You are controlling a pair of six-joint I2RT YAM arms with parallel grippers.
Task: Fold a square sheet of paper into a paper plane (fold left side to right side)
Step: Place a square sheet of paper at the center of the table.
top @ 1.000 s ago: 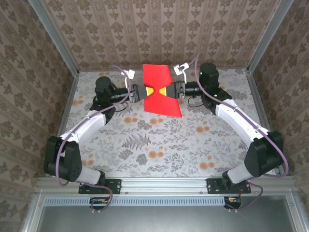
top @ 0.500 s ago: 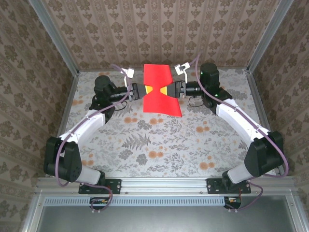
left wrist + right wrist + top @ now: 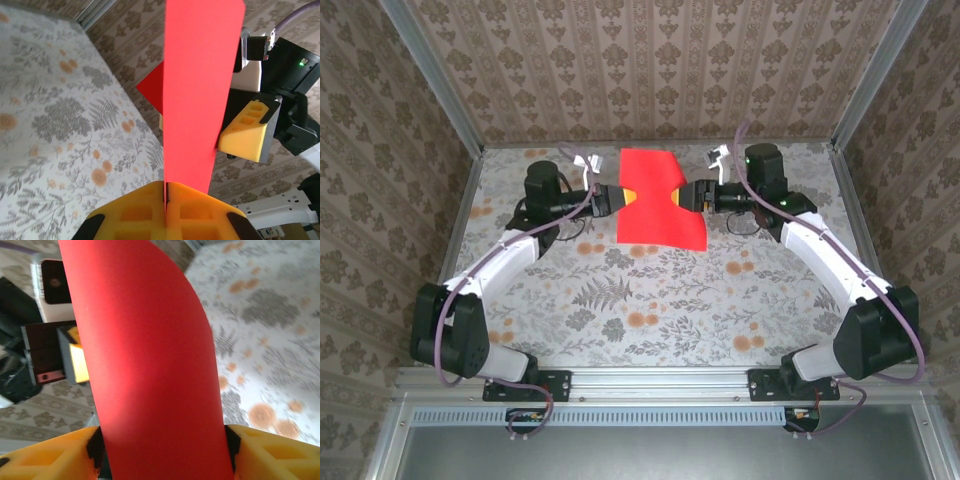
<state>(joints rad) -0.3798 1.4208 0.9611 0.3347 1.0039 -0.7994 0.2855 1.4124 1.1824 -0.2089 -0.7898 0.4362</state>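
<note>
The left claw (image 3: 165, 192) presses its two yellow fingers together on the near edge of the square sheet of bright red paper (image 3: 197, 85). The sheet rises edge-on above the floral-patterned surface (image 3: 55, 110). Beyond, the right claw (image 3: 200, 129) straddles the sheet, one yellow finger (image 3: 244, 134) on the right and a sliver of the other on the left. A green light (image 3: 302, 62) glows on its black body.
</note>
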